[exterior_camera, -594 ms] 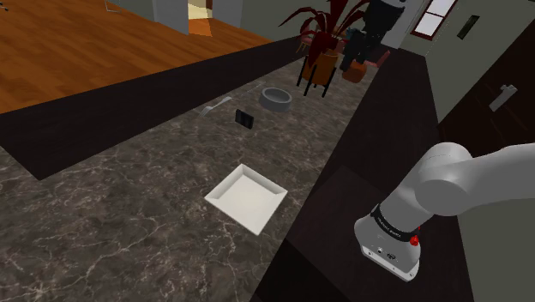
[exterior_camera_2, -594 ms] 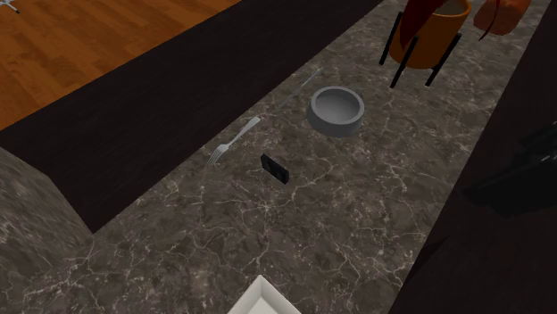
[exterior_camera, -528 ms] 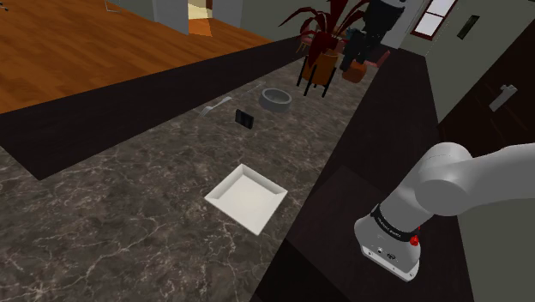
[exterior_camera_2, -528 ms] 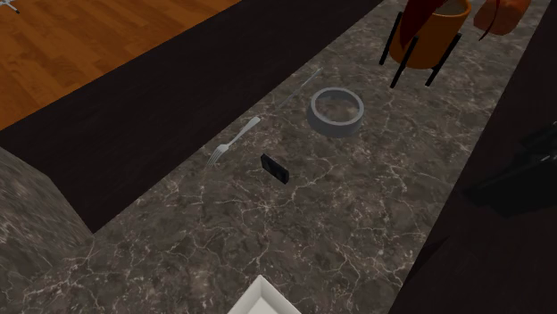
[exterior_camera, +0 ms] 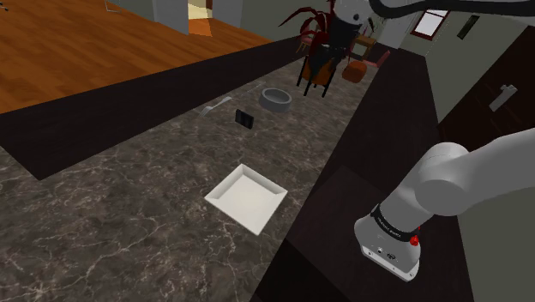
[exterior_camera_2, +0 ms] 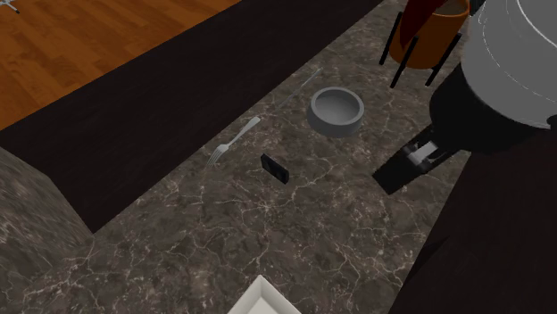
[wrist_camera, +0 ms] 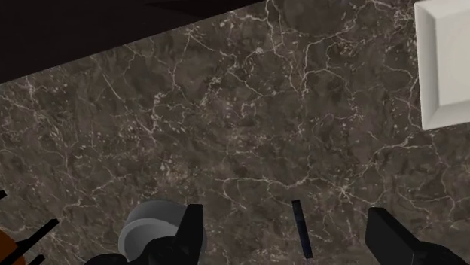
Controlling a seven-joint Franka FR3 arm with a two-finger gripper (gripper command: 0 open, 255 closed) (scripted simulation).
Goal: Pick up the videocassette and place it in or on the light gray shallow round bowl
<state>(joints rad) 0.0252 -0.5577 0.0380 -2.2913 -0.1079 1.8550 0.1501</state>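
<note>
The gripper (wrist_camera: 285,214) hangs high above the dark marbled counter (exterior_camera: 129,206) with its two black fingers (wrist_camera: 191,223) wide apart, and they have hold of nothing; the videocassette (wrist_camera: 302,228), a small dark thing that looks thin from above, lies on the counter far below, in the gap between the fingers but not touched by them; in the shoulder view it (exterior_camera: 244,119) is in the far part of the counter, and the grey round bowl (exterior_camera: 276,99) stands a little farther and to the right of it, near but apart; the bowl (exterior_camera_2: 336,111) has nothing in it; a fork (exterior_camera_2: 234,141) lies just to the left of the cassette (exterior_camera_2: 275,168) in the second exterior view; a white square dish (exterior_camera: 246,196) rests nearer to the stand, well apart from the cassette; an orange plant pot (exterior_camera_2: 433,31) on a black frame stands beyond the bowl; the white arm (exterior_camera_2: 513,53) comes in from the right side of that view.
</note>
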